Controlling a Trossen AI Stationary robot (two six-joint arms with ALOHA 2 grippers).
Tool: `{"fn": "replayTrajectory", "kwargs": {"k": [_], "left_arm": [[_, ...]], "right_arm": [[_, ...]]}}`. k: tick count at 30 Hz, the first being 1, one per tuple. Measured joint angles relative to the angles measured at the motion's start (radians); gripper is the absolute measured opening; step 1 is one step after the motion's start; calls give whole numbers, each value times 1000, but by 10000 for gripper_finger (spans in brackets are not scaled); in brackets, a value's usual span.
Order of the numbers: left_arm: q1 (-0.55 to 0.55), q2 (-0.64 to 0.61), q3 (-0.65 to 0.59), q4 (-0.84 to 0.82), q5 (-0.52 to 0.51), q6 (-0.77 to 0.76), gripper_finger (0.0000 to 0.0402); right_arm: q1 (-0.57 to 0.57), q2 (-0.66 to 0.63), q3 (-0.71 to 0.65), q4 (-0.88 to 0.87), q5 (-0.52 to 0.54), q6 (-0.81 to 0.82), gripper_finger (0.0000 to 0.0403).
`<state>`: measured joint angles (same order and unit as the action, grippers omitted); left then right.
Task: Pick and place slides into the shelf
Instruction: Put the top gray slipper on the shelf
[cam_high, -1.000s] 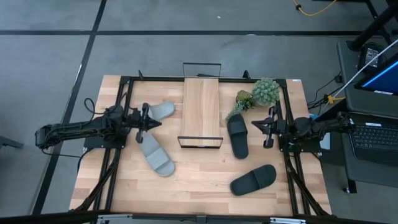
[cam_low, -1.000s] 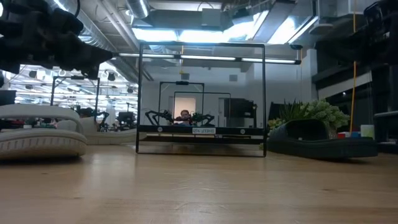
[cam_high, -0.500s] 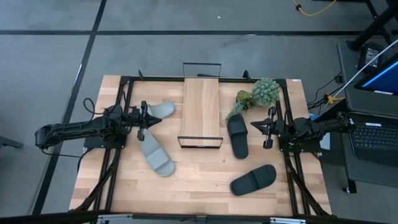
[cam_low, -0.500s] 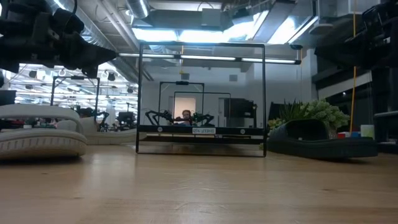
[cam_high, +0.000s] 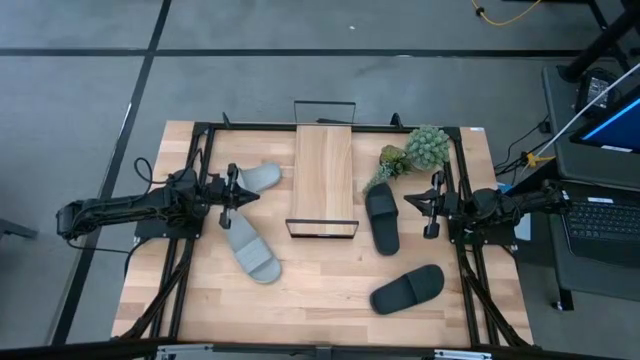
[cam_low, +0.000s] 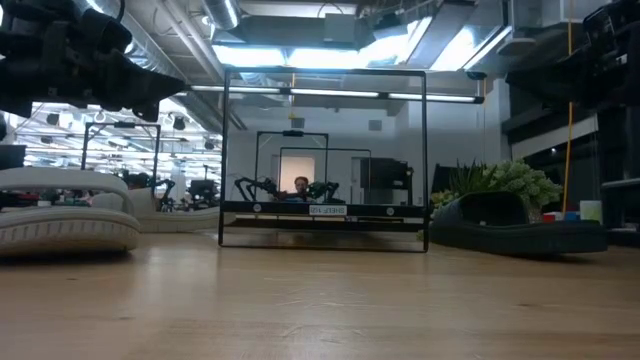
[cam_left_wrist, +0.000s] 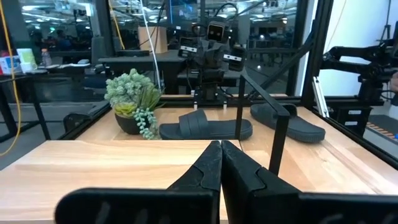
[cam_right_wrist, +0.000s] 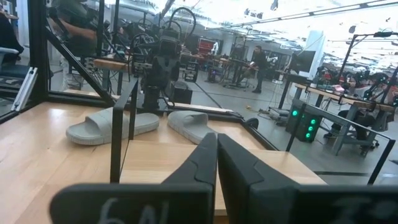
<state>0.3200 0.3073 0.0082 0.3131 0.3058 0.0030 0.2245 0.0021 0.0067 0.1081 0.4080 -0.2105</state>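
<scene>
A: What's the setting?

B: A light wooden surface (cam_high: 320, 300) on a grey floor, with an open lab room behind it in the low view. The shelf (cam_high: 324, 180) stands in the middle toward the far edge, its plank top bare.

A: And the slides?

B: All four lie on the surface, none in the shelf. One light grey slide (cam_high: 259, 179) lies just left of the shelf, the other light grey slide (cam_high: 250, 250) nearer the front. One black slide (cam_high: 381, 218) lies just right of the shelf, beside the potted plant (cam_high: 415, 152); the other black slide (cam_high: 407, 289) lies toward the front right.

A: Where are the arms?

B: The left gripper (cam_high: 232, 196) hovers between the two grey slides, its fingers (cam_left_wrist: 208, 169) pressed together and holding nothing. The right gripper (cam_high: 435, 203) waits near the right edge, beside the black slide, its fingers (cam_right_wrist: 202, 158) together too, also empty.
</scene>
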Motion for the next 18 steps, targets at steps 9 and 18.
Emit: {"fn": "replayTrajectory", "kwargs": {"k": [9, 18], "left_arm": [[0, 0, 0, -45, 2, 0, 0], [0, 0, 0, -73, 1, 1, 0]], "right_arm": [[0, 0, 0, -18, 0, 54, 16], [0, 0, 0, 0, 16, 56, 16]]}}
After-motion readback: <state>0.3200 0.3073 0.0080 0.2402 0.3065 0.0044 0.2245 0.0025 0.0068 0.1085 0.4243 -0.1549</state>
